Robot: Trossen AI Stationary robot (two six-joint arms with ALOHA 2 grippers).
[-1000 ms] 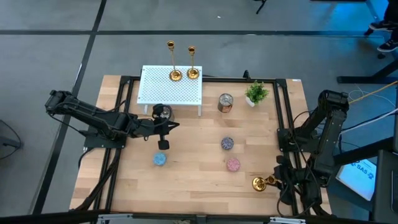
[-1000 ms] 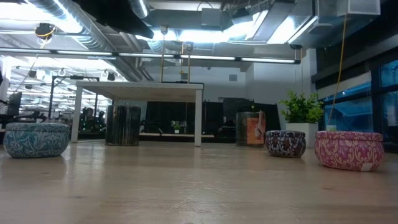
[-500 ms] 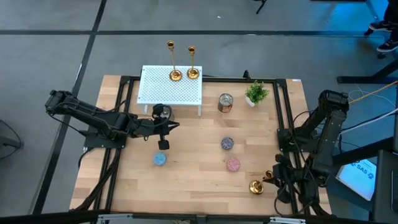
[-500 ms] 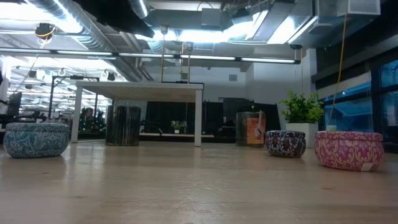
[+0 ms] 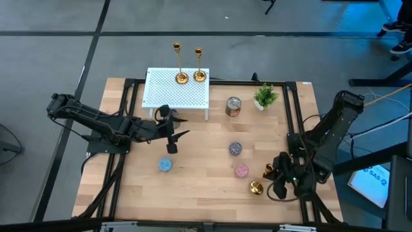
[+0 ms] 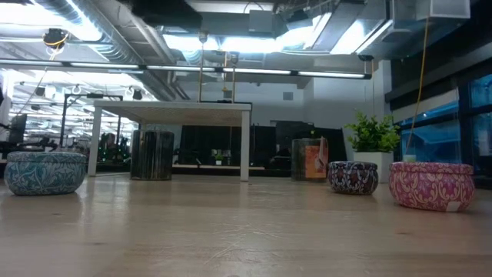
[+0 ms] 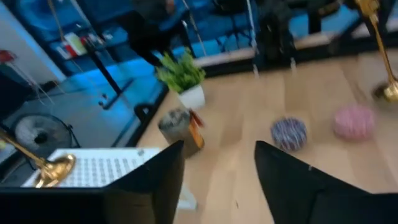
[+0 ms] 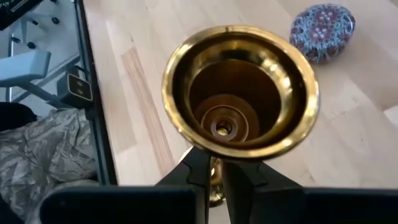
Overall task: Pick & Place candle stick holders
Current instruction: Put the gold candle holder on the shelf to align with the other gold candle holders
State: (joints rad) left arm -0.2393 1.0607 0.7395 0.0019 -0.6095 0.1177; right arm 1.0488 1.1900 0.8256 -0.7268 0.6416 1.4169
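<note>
Two gold candle stick holders (image 5: 181,77) (image 5: 199,75) stand upright by their round bases on the far edge of a white perforated platform (image 5: 168,95). A third candle stick holder (image 5: 257,185) is at the near right, with my right gripper (image 5: 277,175) shut on it; its cup top (image 8: 241,93) fills the right wrist view. In the left wrist view it shows slanted, base (image 7: 390,92) lowest. My left gripper (image 5: 179,127) hovers open in front of the platform, with nothing between its fingers (image 7: 155,180). My right gripper pinches the thin stem (image 8: 215,186) right under the cup top between its two fingers (image 8: 198,169). The fingers slant down from the table's right side and lie across the stem. The holder hangs tilted below them, base down. Whether the base touches the table I cannot tell.
On the wooden table lie a blue tin (image 5: 165,165), a speckled tin (image 5: 235,149) and a pink tin (image 5: 241,171). A copper-and-silver tin (image 5: 233,106) and a potted plant (image 5: 264,96) stand at the back. A dark tin (image 6: 151,155) stands under the platform.
My right gripper has carried the candle stick holder from the near right corner toward the table's left and a little up. The holder, which lay nearly flat, now slants with its base lowest. My left gripper has opened and tipped up slightly without leaving its place.
</note>
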